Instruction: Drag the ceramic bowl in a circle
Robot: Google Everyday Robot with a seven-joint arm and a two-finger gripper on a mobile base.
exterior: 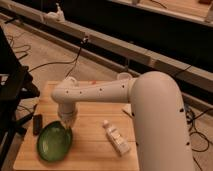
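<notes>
The ceramic bowl [54,143], green, glossy and wide, is held tilted at the front left of the wooden table [95,150]. My gripper [67,128] hangs from the big white arm and reaches down onto the bowl's back right rim, shut on that rim. The fingers show below the wrist, blurred, with their tips at the rim.
A white bottle [116,138] lies on its side just right of the bowl. A small black object [37,124] sits by the table's left edge. A white cup [124,76] peeks out behind the arm at the back edge. Cables cross the floor at left.
</notes>
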